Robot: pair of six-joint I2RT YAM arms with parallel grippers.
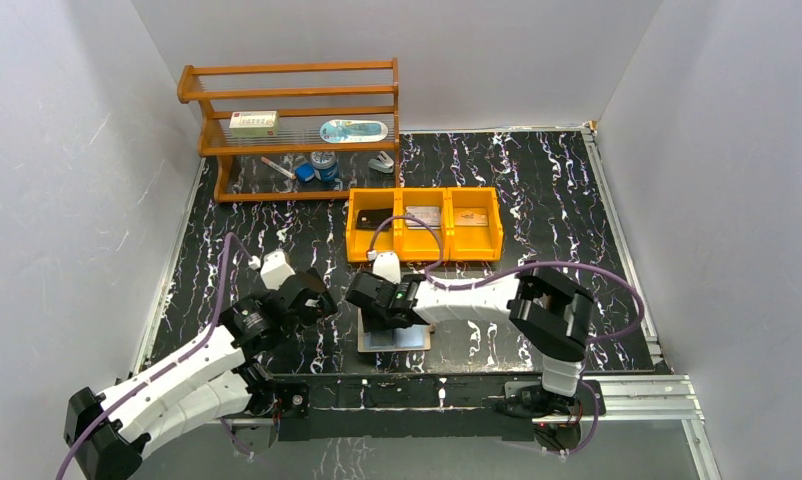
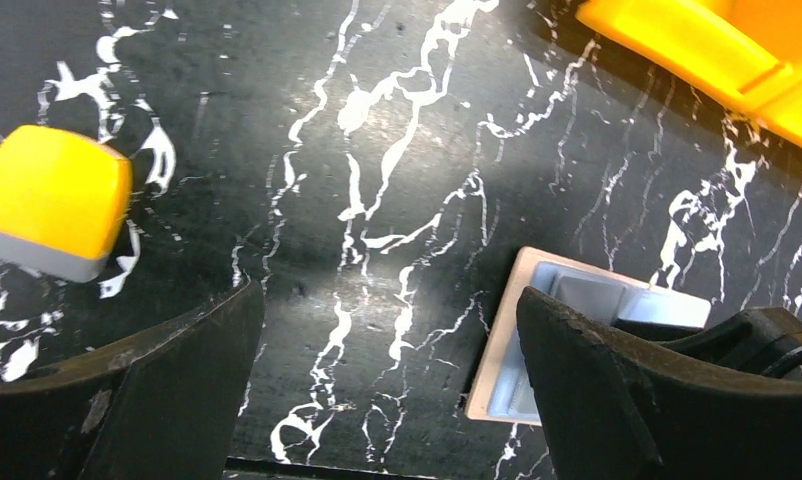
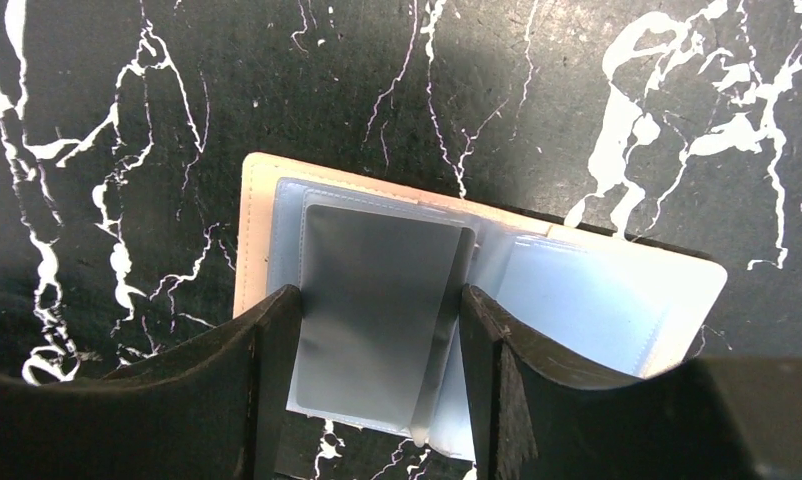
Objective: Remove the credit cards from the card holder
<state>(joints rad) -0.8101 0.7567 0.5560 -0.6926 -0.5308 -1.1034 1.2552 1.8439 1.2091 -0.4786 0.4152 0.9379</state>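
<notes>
The open card holder [image 3: 257, 230] lay midway along the worktop's near edge. The right end effector [image 3: 377, 300] straddled its grey card [image 3: 377, 250]; whether it was clamped could not be told. The left end effector [image 2: 387, 295] stood apart.

place: robot lab test cell | evidence: white enclosure walls [image 1: 67, 150]; black marbled table [image 1: 557, 200]; aluminium rail [image 1: 637, 395] along near edge

White arm links [image 1: 467, 300], black joints [image 1: 552, 315], purple cables [image 1: 577, 266], black pincer fingers [image 3: 267, 400]
</notes>
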